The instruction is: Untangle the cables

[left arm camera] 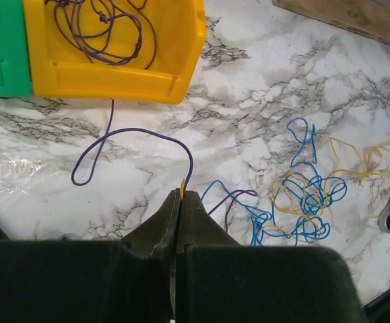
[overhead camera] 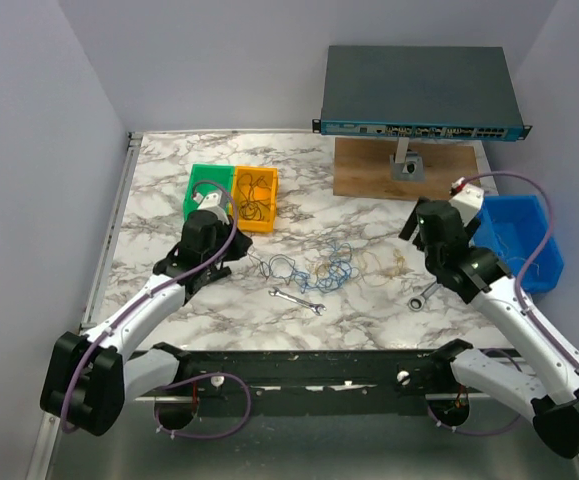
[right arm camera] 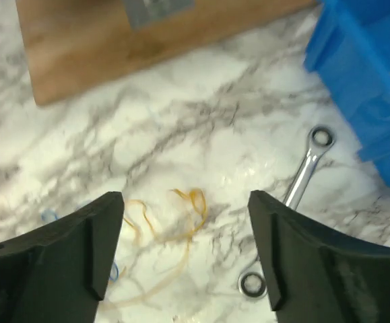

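The left hand (left arm camera: 181, 195) was pinched shut on a dark purple wire (left arm camera: 141, 132), probably to draw it clear of the blue-and-yellow cables (left arm camera: 302, 202) knotted on the counter (left arm camera: 262, 87), toward the yellow bin (left arm camera: 114, 81). The right hand (right arm camera: 184, 205) hung wide open over a yellow strand (right arm camera: 193, 202), seemingly ready to pick it.

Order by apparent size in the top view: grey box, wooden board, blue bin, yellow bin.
1. grey box
2. wooden board, partly hidden by the box
3. blue bin, partly behind the right arm
4. yellow bin
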Available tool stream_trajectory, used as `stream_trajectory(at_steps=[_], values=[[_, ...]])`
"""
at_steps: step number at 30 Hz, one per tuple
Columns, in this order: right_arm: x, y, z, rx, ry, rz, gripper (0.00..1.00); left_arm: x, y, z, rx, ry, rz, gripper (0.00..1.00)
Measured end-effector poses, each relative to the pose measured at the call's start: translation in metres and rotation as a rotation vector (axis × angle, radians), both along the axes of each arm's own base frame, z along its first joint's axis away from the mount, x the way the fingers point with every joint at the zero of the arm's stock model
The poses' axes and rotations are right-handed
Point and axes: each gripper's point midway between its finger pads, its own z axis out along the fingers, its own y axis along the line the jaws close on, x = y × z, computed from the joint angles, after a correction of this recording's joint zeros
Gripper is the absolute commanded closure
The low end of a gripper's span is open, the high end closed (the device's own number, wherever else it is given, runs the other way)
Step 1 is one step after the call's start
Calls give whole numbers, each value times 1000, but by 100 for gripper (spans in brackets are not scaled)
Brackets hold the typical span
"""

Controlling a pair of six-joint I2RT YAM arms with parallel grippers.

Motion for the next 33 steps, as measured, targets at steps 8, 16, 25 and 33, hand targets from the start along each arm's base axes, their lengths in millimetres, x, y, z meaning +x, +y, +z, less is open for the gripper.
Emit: stream_trajectory(at_steps=[8,16,25,33], values=[[-8,54,-65,170,172,223,3,-3,-15,13,78,-44,-64,75],[-18,112,-126,309,346,471,27,-15,-38,7,155,-42,-151,33],[-35,149,-128,341,377,773,40,-21,-69,-1,145,-6,-323,24],[-53,154,-159,351,476,841,91,-27,-112,-7,148,47,-507,24]])
